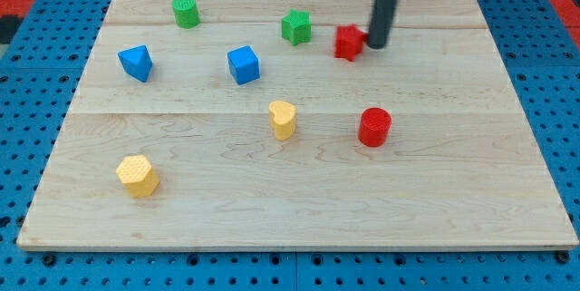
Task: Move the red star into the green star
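The red star (347, 43) lies near the view's top, right of centre. The green star (295, 27) lies a short way to its left and slightly higher, with a gap between them. My tip (375, 44) rests on the board right against the red star's right side. The dark rod rises from it out of the view's top.
A green cylinder (186, 11) at the top left. A blue block (136, 62) and a blue cube (244, 64) at mid-left. A yellow heart (283, 119) at the centre, a red cylinder (373, 127) to its right, a yellow hexagon (137, 175) at the bottom left.
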